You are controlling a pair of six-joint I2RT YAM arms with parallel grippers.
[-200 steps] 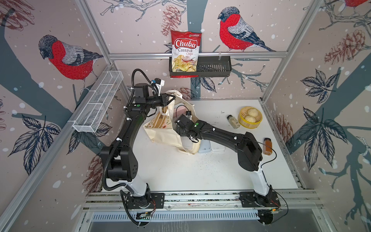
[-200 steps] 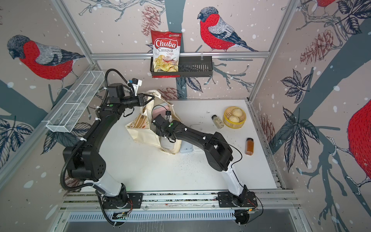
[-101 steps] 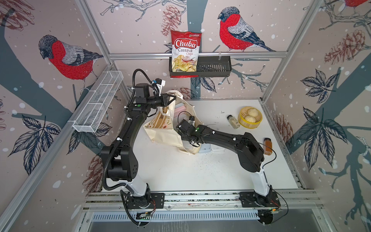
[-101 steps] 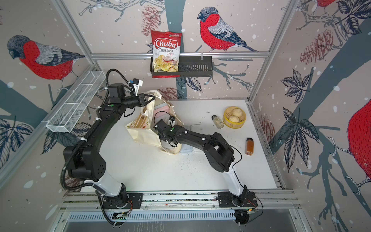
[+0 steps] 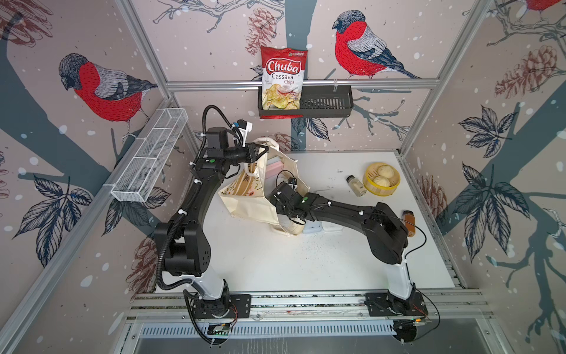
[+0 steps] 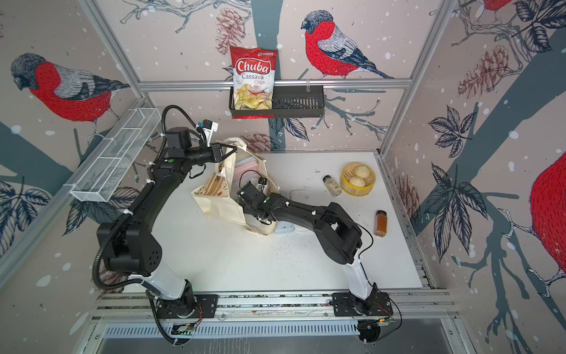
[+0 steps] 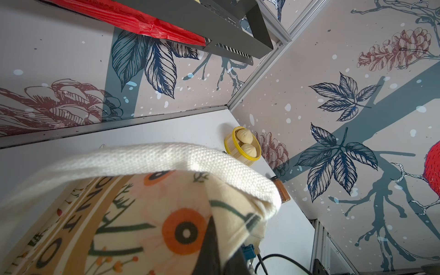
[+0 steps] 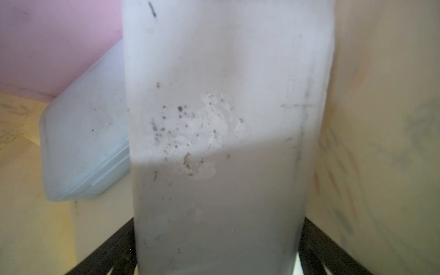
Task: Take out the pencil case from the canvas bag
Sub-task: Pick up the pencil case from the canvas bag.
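Pencil case (image 8: 226, 119), pale and speckled, lies inside the canvas bag (image 5: 245, 205) on the desk (image 5: 275, 266) (2 others beside it: a pink case (image 8: 47, 42) and a blue case (image 8: 83, 142)). Right jaws, spread wide, straddle it inside the bag. Left jaws are clenched on the canvas bag's top edge.

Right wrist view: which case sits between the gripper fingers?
The white speckled case, flanked by both fingers; the pale blue case and pink one lie aside.
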